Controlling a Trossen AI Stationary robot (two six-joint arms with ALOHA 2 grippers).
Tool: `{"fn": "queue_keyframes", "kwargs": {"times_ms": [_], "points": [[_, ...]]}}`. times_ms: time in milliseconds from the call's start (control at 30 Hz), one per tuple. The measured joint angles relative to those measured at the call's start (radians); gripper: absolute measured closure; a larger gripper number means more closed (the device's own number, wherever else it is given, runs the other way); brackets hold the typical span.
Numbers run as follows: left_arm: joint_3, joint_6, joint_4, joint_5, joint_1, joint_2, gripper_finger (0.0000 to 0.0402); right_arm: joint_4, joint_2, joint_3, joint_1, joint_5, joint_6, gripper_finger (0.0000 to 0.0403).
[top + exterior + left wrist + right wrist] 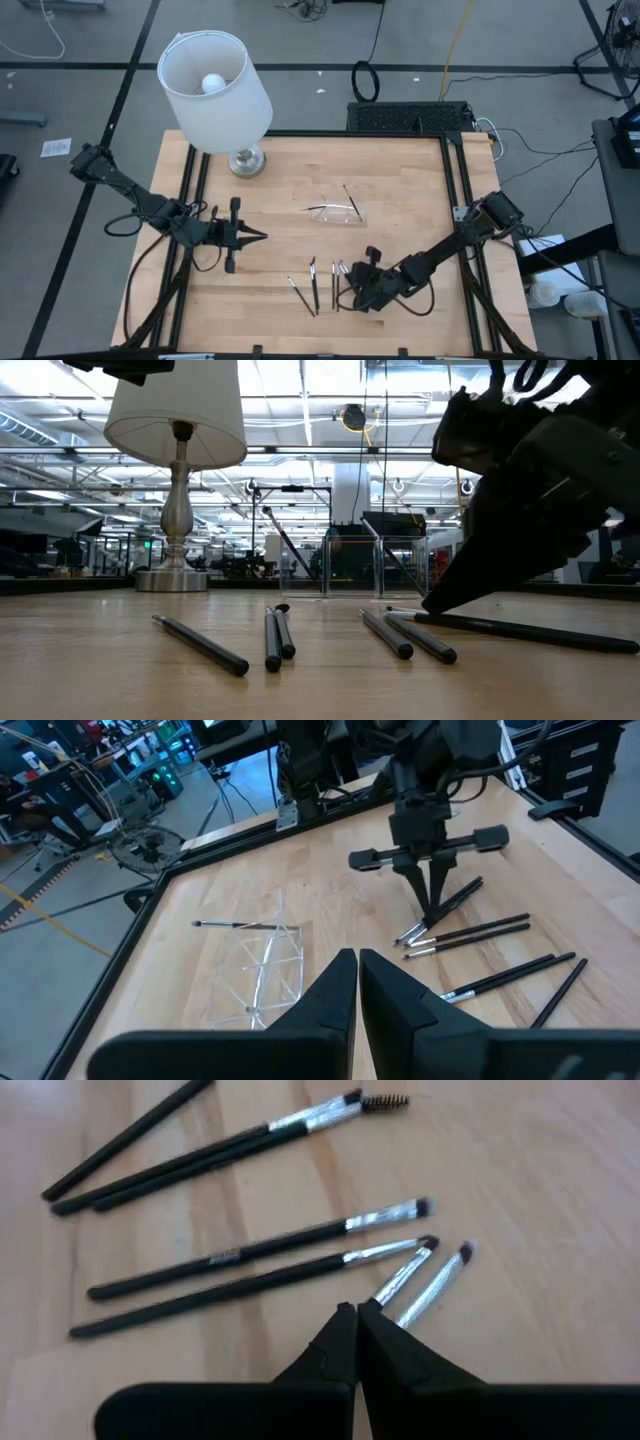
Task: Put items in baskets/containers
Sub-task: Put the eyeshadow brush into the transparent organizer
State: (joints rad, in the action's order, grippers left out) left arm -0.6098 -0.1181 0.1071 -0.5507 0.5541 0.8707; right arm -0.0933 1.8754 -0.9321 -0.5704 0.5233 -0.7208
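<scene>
Hovering closed and empty over the brushes (322, 282), the right end effector (352, 290); left end effector (262, 236) closed, empty.

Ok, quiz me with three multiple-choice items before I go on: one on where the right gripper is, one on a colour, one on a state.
1. The right gripper is:
A. over the clear tray
B. at the loose brushes
C. beside the lamp
2. The lampshade is:
A. white
B. black
C. red
3. The right gripper's fingers are:
A. wide open
B. clamped on the tray
C. shut

1 B: the right gripper points down among the loose brushes.
2 A: the lampshade shows white from above.
3 C: the right wrist view shows its fingers pressed together.
The left gripper waits on its own side of the table.
</scene>
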Motion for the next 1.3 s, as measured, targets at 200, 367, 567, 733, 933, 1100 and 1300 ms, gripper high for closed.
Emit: {"fn": "queue_keyframes", "kwargs": {"times_ms": [200, 367, 567, 733, 933, 1100, 1300], "points": [[0.0, 0.0, 0.0, 0.0, 0.0, 0.0, 0.0376, 0.016, 0.001, 0.0, 0.002, 0.003, 0.0, 0.0403], [0.0, 0.0, 0.001, 0.001, 0.0, 0.0, 0.0376, 0.049, -0.002, 0.0, 0.002, -0.013, -0.025, 0.0403], [0.0, 0.0, 0.001, 0.001, 0.0, 0.0, 0.0376, 0.064, -0.003, -0.001, 0.002, -0.025, -0.047, 0.0403], [0.0, 0.0, 0.001, 0.001, 0.0, 0.0, 0.0376, 0.07, -0.017, -0.012, 0.002, -0.035, -0.01, 0.0403], [0.0, 0.0, 0.001, 0.001, 0.0, 0.0, 0.0376, 0.15, -0.05, -0.176, 0.001, -0.004, 0.159, 0.0403], [0.0, 0.007, 0.002, 0.003, 0.0, 0.0, 0.0376, 0.619, -0.051, -0.43, 0.004, -0.015, 0.053, 0.0403], [0.0, 0.027, 0.01, 0.003, 0.0, 0.0, 0.0376, 1.03, -0.042, -0.531, 0.036, -0.223, -0.245, 0.0403]]}}
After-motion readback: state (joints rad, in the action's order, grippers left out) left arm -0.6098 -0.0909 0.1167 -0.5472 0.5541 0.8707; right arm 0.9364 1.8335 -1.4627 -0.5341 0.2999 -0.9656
